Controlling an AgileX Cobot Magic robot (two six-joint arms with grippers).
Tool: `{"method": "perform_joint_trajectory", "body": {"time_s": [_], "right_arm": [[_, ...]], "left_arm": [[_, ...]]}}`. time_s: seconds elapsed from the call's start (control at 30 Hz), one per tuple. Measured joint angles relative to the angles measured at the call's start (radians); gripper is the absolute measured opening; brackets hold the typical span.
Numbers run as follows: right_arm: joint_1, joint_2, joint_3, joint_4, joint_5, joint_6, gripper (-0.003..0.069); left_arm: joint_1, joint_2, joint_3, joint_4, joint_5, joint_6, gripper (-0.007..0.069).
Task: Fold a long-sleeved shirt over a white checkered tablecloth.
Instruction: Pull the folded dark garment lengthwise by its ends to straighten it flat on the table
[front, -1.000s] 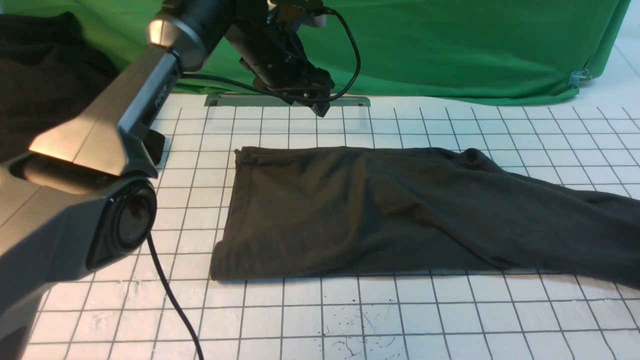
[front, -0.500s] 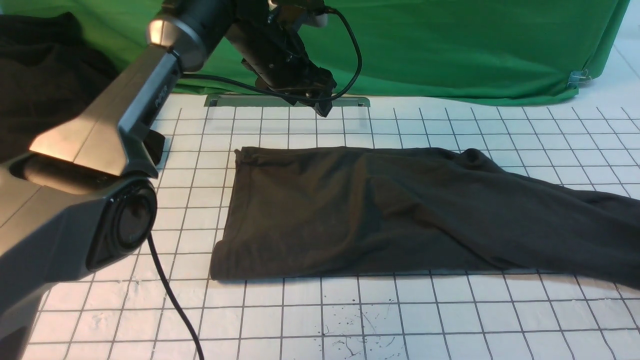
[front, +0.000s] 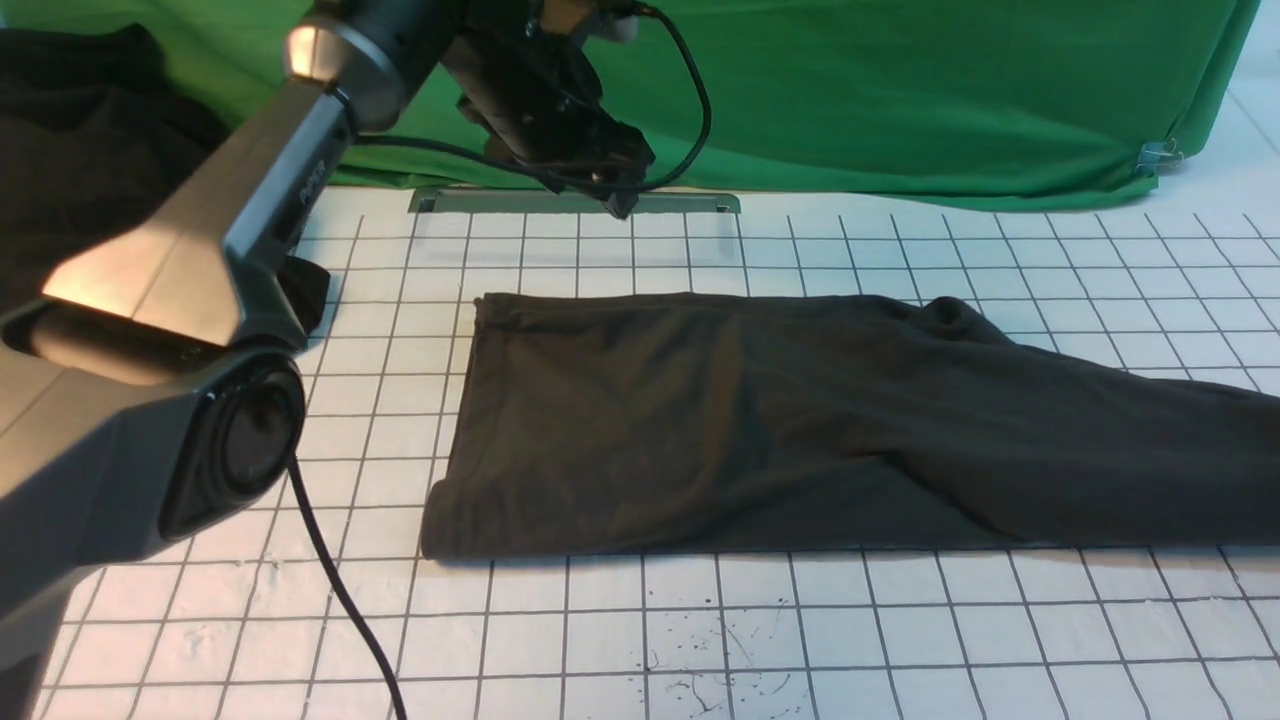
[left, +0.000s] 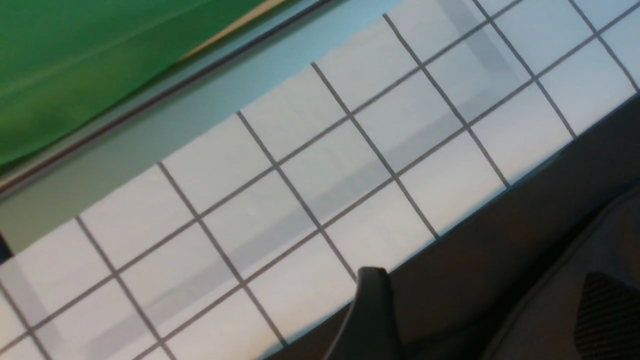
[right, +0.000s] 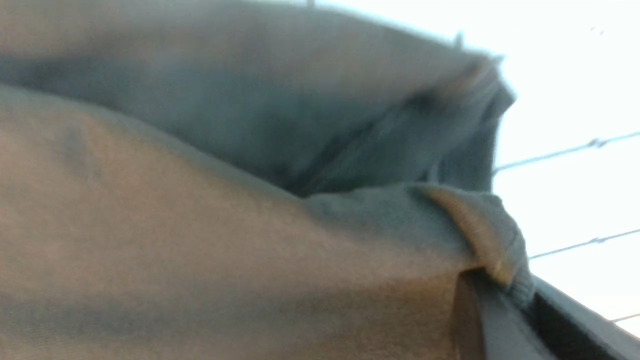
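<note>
Nearest, low in the front view, the white checkered tablecloth (front: 900, 640) looks slightly pebbled, with thin grey grid lines and a few dark specks. A black cable (front: 345, 600) snakes over it beside the smooth grey left arm (front: 150, 400), whose small pale lettering is too faint to read. Mid-frame, the long-sleeved shirt (front: 700, 420) lies flat, a soft matte charcoal knit, with one sleeve running off the right edge. There the right gripper (right: 520, 305) pinches a ribbed edge of it. Above the shirt's far edge, the left gripper (front: 620, 203) hangs with its fingers spread and empty. Behind are a metal strip (front: 575, 200), a creased green backdrop (front: 900, 100) and, upper left, a black cloth bundle (front: 80, 150).
</note>
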Motion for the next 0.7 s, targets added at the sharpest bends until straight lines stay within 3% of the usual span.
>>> {"method": "perform_joint_trajectory", "body": {"time_s": [0.27,0.37,0.47,0.5,0.6,0.63,0.7], "right_arm": [[0.001,0.035,-0.053,0.003,-0.114,-0.002,0.0034],[0.001,0.088,-0.053,0.002,-0.175,-0.003,0.0076],[0.001,0.145,-0.053,-0.004,-0.212,0.001,0.0207],[0.001,0.148,-0.053,-0.005,-0.212,0.001,0.0207],[0.001,0.174,-0.053,-0.013,-0.225,0.014,0.0421],[0.001,0.174,-0.054,-0.013,-0.224,0.015,0.0432],[0.001,0.174,-0.07,-0.016,-0.221,0.046,0.0545]], "left_arm": [[0.034,-0.012,-0.002,0.003,0.0,-0.048,0.0498],[0.063,0.01,-0.002,-0.041,-0.001,-0.064,0.0498],[0.102,0.036,0.003,-0.124,0.0,-0.1,0.0498],[0.105,0.037,0.005,-0.13,0.0,-0.103,0.0498],[0.145,0.035,0.017,-0.251,0.001,-0.154,0.0498],[0.148,0.034,0.02,-0.259,0.002,-0.156,0.0498],[0.171,0.004,0.055,-0.353,0.0,-0.178,0.0498]]}}
